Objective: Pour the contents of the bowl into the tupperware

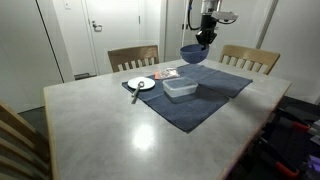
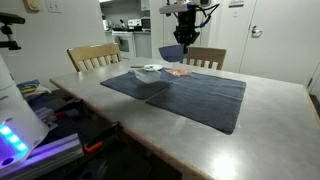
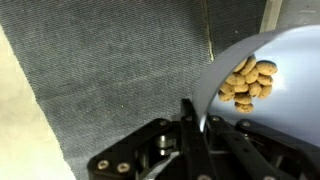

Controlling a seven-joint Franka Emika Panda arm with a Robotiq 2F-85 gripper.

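My gripper (image 1: 204, 40) is shut on the rim of the blue-purple bowl (image 1: 192, 53) and holds it in the air above the far part of the dark cloth mat (image 1: 215, 95). It also shows in an exterior view (image 2: 172, 50). In the wrist view the bowl (image 3: 290, 110) holds several tan nuts (image 3: 248, 82), and my fingers (image 3: 196, 118) pinch its rim. The clear tupperware (image 1: 180, 89) sits on the mat, below and nearer the camera than the bowl. It also shows in an exterior view (image 2: 148, 73).
A small white plate (image 1: 141, 84) with a utensil lies at the mat's edge. A small packet (image 1: 166, 72) lies near it. Wooden chairs (image 1: 133, 57) stand at the table's far side, and another chair (image 1: 249, 58) beside it.
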